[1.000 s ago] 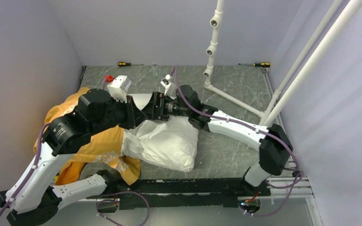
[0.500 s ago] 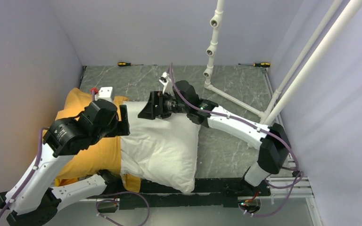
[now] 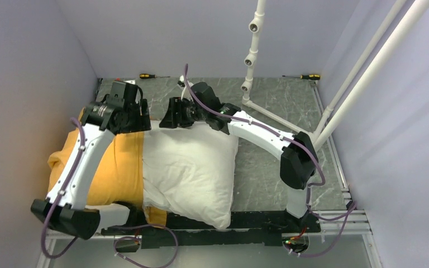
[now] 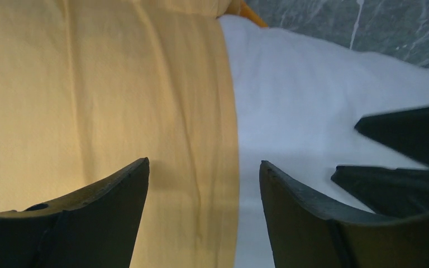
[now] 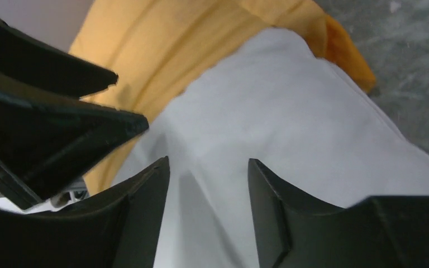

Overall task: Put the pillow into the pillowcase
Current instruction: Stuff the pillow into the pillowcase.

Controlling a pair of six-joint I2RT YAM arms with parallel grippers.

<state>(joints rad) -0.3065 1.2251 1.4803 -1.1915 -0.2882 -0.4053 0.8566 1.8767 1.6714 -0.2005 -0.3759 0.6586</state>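
The white pillow lies flat in the middle of the table, its left end inside the orange-yellow pillowcase. The case's open hem runs across the pillow in the left wrist view. My left gripper hovers open over that hem at the far edge, the pillowcase under one finger and the pillow under the other. My right gripper is close beside it, open above the pillow's far left corner, with only pillow fabric below the gap. The left gripper and right gripper hold nothing.
Two screwdrivers lie along the back wall. A white pipe frame stands at the back right, with a slanted pipe on the right. Grey marble tabletop shows right of the pillow. Walls close in on the left and right.
My left gripper let go of the fabric, opened and swung toward the far edge. The bunched pillow and case settled flat. My right gripper moved farther back, its jaws narrowing.
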